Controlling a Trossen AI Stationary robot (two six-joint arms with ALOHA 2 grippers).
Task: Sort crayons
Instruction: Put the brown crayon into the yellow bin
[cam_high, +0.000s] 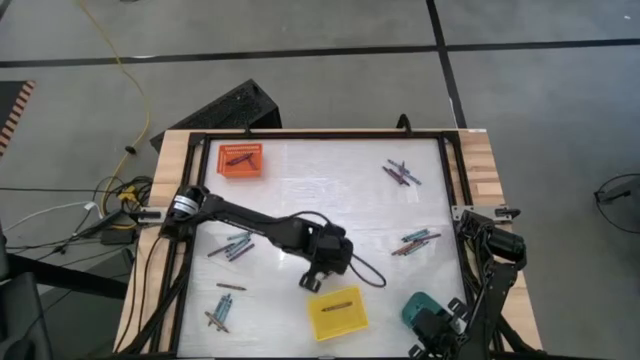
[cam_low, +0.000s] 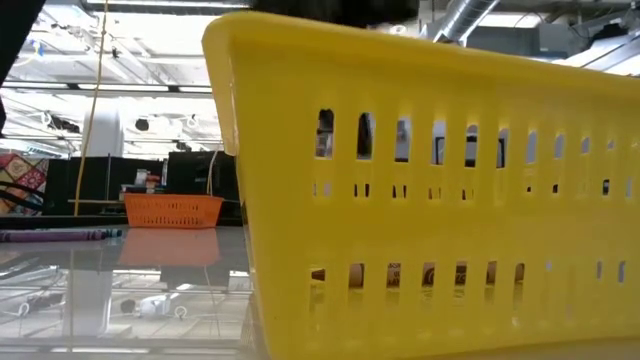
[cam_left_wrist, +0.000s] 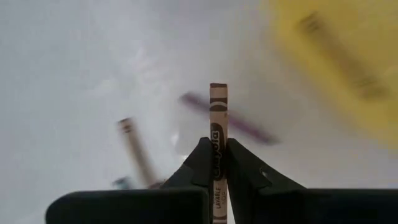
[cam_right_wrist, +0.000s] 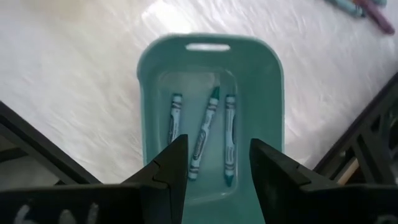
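Observation:
My left gripper (cam_high: 312, 283) hangs over the table's middle, just beyond the yellow tray (cam_high: 338, 313), shut on a brown crayon (cam_left_wrist: 218, 118). A crayon (cam_high: 340, 304) lies in the yellow tray. My right gripper (cam_right_wrist: 217, 149) stands open above the teal tray (cam_right_wrist: 210, 62) at the near right, where three teal crayons (cam_right_wrist: 204, 134) lie flat. The orange tray (cam_high: 241, 160) at the far left holds a crayon (cam_high: 240, 158). Loose crayons lie on the table in clusters (cam_high: 403, 174), (cam_high: 415, 242), (cam_high: 232, 246), (cam_high: 222, 315). My left gripper pinches the brown crayon between its two fingers (cam_left_wrist: 200, 163), gripping the paper-wrapped shaft (cam_left_wrist: 218, 138). The crayon lies along the fingers, and its flat end (cam_left_wrist: 218, 88) sticks out past the fingertips. The fingers slant downward. The crayon is lifted clear of the table.
A purple crayon (cam_left_wrist: 239, 124) and a brown one (cam_left_wrist: 137, 149) lie on the table below my left gripper. The table has a dark frame (cam_high: 300, 133) along its edges. In the low view the yellow tray (cam_low: 430, 200) fills the near side, and the orange tray (cam_low: 173, 210) stands far off.

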